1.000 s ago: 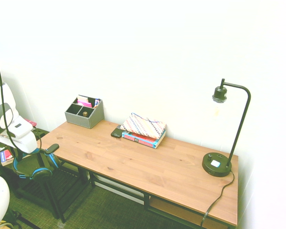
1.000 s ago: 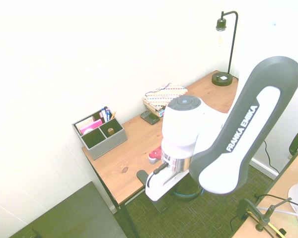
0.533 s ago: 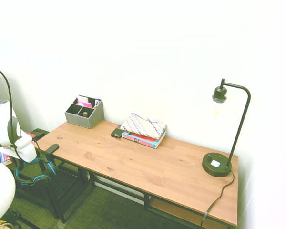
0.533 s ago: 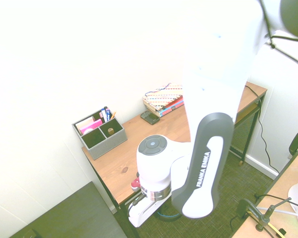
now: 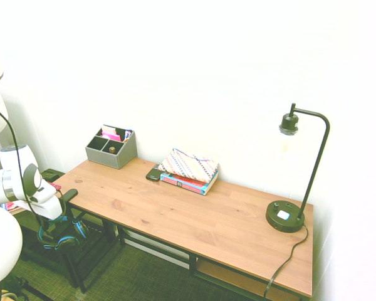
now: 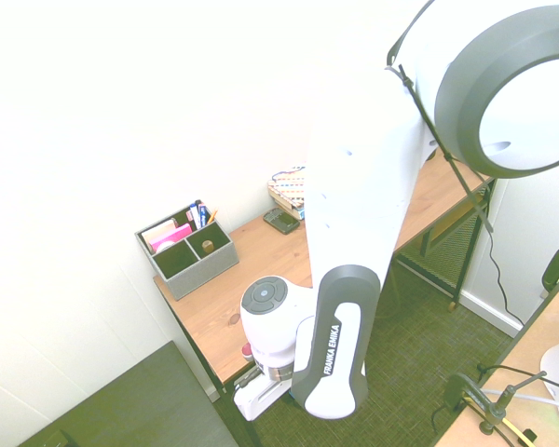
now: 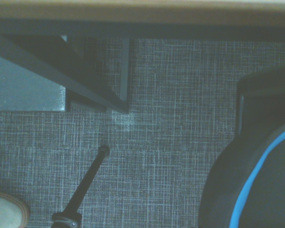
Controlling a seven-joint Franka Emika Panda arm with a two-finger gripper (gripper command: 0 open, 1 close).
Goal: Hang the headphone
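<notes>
Pale, plain walls (image 5: 238, 75) are rising behind the wooden counter (image 5: 194, 213), whose dark metal frame (image 6: 466, 237) is standing on a dark, woven-looking carpet (image 6: 429, 345). Bright light is washing over the walls, leaving them almost white. A white baseboard (image 6: 496, 315) is running along the foot of one wall. In the second exterior view, a dark, flat-topped piece of furniture (image 6: 135, 405) is sitting near one end of the counter, and another wood-topped table (image 6: 531, 382) is showing at the opposite side.
</notes>
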